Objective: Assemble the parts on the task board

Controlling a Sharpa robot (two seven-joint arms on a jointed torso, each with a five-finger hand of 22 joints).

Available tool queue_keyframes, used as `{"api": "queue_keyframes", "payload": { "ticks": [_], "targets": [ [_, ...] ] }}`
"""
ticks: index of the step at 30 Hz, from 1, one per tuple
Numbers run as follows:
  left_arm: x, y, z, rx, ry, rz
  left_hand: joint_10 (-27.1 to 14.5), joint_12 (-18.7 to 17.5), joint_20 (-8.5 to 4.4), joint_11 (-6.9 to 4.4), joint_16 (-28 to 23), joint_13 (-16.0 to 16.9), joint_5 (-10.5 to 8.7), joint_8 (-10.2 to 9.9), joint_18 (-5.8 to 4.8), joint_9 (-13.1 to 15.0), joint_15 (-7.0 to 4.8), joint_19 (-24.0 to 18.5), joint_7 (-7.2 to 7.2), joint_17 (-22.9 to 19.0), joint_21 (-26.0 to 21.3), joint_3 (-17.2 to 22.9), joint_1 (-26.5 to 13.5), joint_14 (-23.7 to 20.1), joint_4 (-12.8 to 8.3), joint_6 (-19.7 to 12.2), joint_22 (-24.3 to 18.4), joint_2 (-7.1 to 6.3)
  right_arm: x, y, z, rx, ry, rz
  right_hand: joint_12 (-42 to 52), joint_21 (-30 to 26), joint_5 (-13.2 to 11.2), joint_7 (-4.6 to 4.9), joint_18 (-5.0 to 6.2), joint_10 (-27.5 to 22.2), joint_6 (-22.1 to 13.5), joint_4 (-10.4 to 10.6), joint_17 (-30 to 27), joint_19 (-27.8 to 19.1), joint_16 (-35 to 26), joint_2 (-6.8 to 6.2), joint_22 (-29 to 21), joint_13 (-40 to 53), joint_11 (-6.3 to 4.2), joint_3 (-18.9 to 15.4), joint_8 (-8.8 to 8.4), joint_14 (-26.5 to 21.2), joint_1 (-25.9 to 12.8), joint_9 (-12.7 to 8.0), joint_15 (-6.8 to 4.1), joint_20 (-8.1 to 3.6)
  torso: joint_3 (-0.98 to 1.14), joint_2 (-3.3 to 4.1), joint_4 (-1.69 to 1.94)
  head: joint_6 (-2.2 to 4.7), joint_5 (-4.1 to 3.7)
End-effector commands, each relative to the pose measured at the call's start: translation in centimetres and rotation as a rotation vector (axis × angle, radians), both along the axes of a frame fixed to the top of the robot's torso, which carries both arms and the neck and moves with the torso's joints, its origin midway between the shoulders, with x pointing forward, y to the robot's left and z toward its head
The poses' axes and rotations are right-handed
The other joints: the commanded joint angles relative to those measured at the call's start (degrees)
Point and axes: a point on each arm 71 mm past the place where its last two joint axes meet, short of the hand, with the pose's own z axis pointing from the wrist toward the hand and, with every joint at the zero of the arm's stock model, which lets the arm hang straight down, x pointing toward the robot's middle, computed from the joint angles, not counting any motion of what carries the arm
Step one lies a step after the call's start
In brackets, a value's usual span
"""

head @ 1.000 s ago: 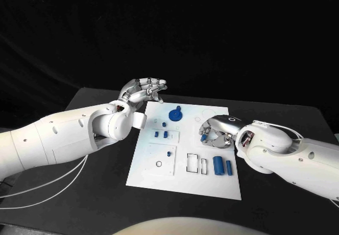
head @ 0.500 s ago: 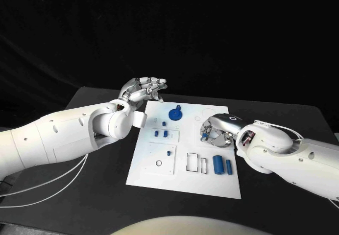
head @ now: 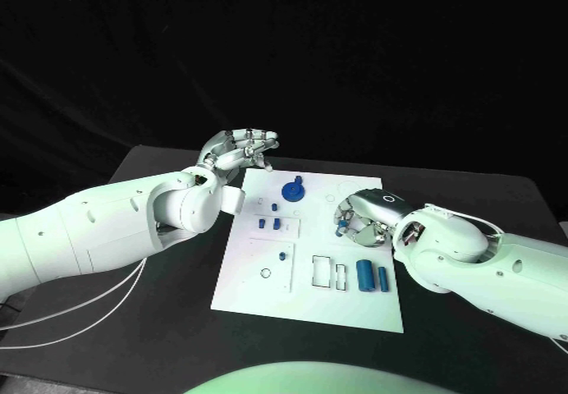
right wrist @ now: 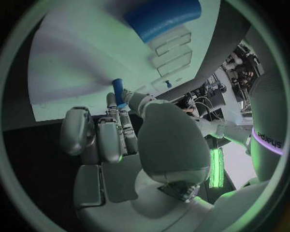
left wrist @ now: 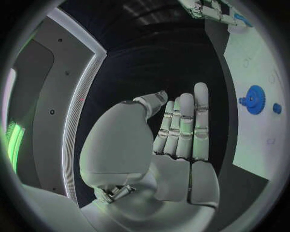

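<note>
The white task board (head: 254, 287) lies mid-table. My right hand (head: 364, 217) hovers over its right middle and pinches a small blue peg (head: 341, 223) between thumb and fingers; the right wrist view shows the peg (right wrist: 118, 92) sticking out above the board (right wrist: 79, 63). My left hand (head: 243, 152) is raised beyond the board's far left corner, fingers straight and together, holding nothing (left wrist: 181, 125). On the board sit a blue gear (head: 294, 192), four small blue pegs (head: 262, 222) and two blue cylinders (head: 364, 276) by the rectangular slots (head: 322, 272).
The black table (head: 474, 189) surrounds the board. The left wrist view shows the gear (left wrist: 253, 99) on the board (left wrist: 260, 63) and, beyond it, my right hand (left wrist: 211, 9). One blue cylinder (right wrist: 163, 17) lies near the slots (right wrist: 172, 46) in the right wrist view.
My right hand has shifted a little toward the board's far side with the blue peg in it. The left hand has stayed put.
</note>
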Motion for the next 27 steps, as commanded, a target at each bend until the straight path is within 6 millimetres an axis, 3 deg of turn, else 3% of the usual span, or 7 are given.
{"api": "queue_keyframes", "payload": {
  "ticks": [1,10,17,21,27],
  "targets": [
    [0.0,-0.2,0.1,-0.005,-0.007,-0.017,-0.3,0.2,0.27,0.01,0.2,0.1,0.13,0.2,0.81,0.1,-0.06,0.0,0.13,-0.1,-0.3,-0.1,-0.5,-0.5,-0.4,-0.4,-0.1,-0.02,-0.2,0.0,0.6,0.024,-0.069,-0.005,-0.3,0.3,0.3,-0.04,-0.65,1.9,-0.4,-0.6,0.1,0.0,0.4,0.34,5.1,0.0,-1.37,1.0,2.17,1.0,-0.8,3.0,-0.29,-0.34,-0.02,-0.01,-0.02,-0.02,0.07],
    [0.0,-0.2,0.1,-0.004,-0.006,-0.016,-0.3,0.2,0.27,0.01,0.2,0.1,0.13,0.2,0.81,0.1,-0.06,0.0,0.13,-0.1,-0.3,-0.1,-0.5,-0.5,-0.4,-0.4,-0.1,-0.02,-1.8,0.4,2.9,0.153,-0.128,0.026,-0.6,1.1,0.3,0.07,-0.82,2.0,-0.6,-1.2,0.3,0.4,0.5,-0.1,5.6,0.1,-1.32,1.6,2.51,1.1,-1.1,3.4,-0.25,-0.32,-0.04,-0.05,-0.05,-0.06,0.2],
    [0.0,-0.3,0.1,-0.005,-0.006,-0.017,-0.3,0.3,0.27,0.01,0.2,0.1,0.14,0.3,0.81,0.1,-0.06,0.0,0.13,-0.1,-0.3,0.0,-0.4,-0.5,-0.4,-0.4,-0.1,0.05,-3.4,2.2,4.1,0.239,-0.123,0.082,-0.7,1.2,0.3,0.11,-0.83,2.1,-0.7,-1.5,0.4,0.4,0.6,-0.32,5.6,0.1,-1.3,1.9,2.7,1.1,-1.2,3.5,-0.24,-0.31,0.02,-0.06,-0.08,-0.14,0.54],
    [0.0,-0.3,0.0,-0.006,-0.007,-0.02,-0.3,0.3,0.27,0.01,0.2,0.1,0.14,0.3,0.81,0.1,-0.06,0.0,0.13,-0.1,-0.3,0.0,-0.4,-0.5,-0.4,-0.4,-0.1,0.05,-4.1,3.6,3.8,0.267,-0.089,0.117,-0.7,1.0,0.3,0.15,-0.78,2.1,-0.7,-1.7,0.4,0.3,0.6,-0.43,5.6,0.1,-1.28,2.0,2.75,1.1,-1.3,3.6,-0.23,-0.3,-0.02,-0.07,-0.14,-0.13,0.56],
    [0.1,-0.5,0.0,-0.008,-0.006,-0.025,-0.3,0.3,0.27,0.01,0.2,0.1,0.14,0.3,0.81,0.1,-0.06,0.0,0.13,-0.1,-0.3,0.0,-0.4,-0.5,-0.4,-0.4,-0.1,0.05,-5.5,6.0,2.3,0.296,-0.027,0.176,-0.8,0.8,0.4,0.21,-0.74,2.1,-0.8,-1.8,0.3,0.3,0.5,-0.51,5.5,0.1,-1.24,2.0,2.79,1.1,-1.4,3.7,-0.2,-0.29,-0.01,-0.09,0.05,-0.14,1.1]
  ]
}}
